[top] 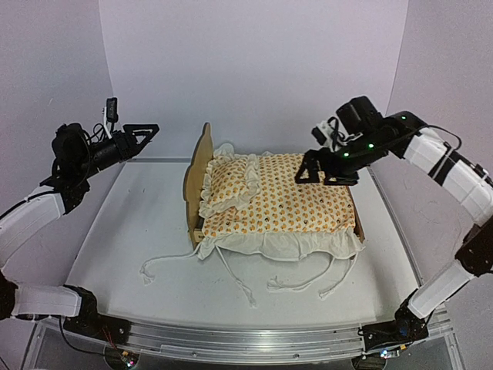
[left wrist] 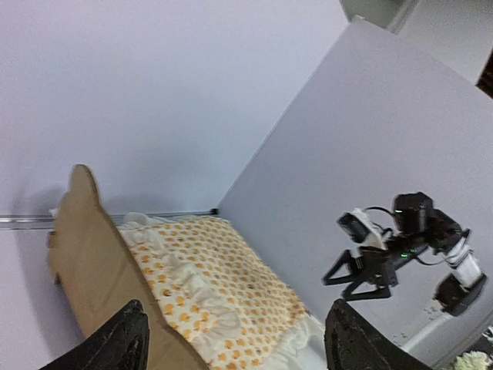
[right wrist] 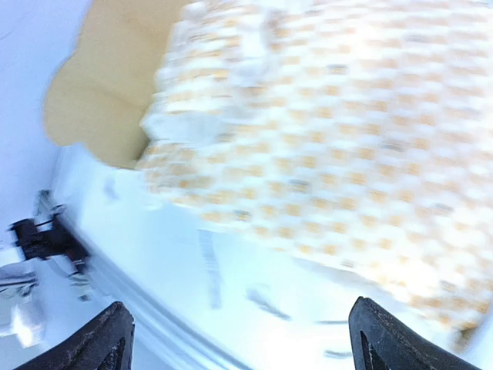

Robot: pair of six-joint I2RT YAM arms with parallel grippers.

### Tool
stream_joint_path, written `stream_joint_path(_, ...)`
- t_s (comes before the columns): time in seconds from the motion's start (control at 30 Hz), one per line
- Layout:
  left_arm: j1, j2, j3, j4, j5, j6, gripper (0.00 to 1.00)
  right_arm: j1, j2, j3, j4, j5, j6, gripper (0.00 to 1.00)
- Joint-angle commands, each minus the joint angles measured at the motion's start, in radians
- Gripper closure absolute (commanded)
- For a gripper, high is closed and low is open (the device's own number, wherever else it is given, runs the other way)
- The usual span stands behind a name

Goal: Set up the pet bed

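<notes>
Pet bed (top: 198, 173) stands mid-worktop (top: 115, 254), headboard toward my left arm. It carries the dotted mattress cover (top: 308, 204) and the pillow (top: 231, 185). Left fingers (top: 145, 129): spread wide, holding nothing, raised well clear to the headboard's left. Right fingers (top: 310, 169): spread wide, empty, hovering above the cover's far foot end, not touching. Ties (top: 235, 281) trail onto the worktop in front.

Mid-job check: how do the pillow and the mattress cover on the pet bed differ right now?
The pillow is much smaller; the mattress cover spans the whole pet bed. The pillow lies on top of the mattress cover at the bed's head end. The mattress cover trails white ties onto the table; the pillow shows none. Both are orange-dotted cream fabric with ruffled edges.
</notes>
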Motion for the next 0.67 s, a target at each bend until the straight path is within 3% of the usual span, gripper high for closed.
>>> stream_joint_path(0.0, 0.010, -0.050, 0.156, -0.426, -0.399, 0.241, 0.19, -0.139, -0.137, -0.144, -0.128, 0.278, -0.174, 0.02)
stream_joint_path(0.1, 0.016, -0.058, 0.225, -0.586, -0.622, 0.312, 0.17, -0.352, -0.226, -0.228, -0.140, 0.267, -0.177, 0.02)
stream_joint_path(0.23, 0.026, -0.085, 0.270, -0.650, -0.778, 0.373, 0.14, -0.608, -0.279, -0.306, -0.143, 0.226, -0.215, 0.02)
stream_joint_path(0.33, 0.030, -0.114, 0.281, -0.666, -0.835, 0.392, 0.13, -0.619, -0.378, -0.389, -0.084, 0.319, -0.257, 0.02)
stream_joint_path(0.63, 0.029, -0.160, 0.296, -0.658, -0.817, 0.400, 0.12, -0.619, -0.711, -0.632, 0.125, 0.218, -0.268, 0.02)
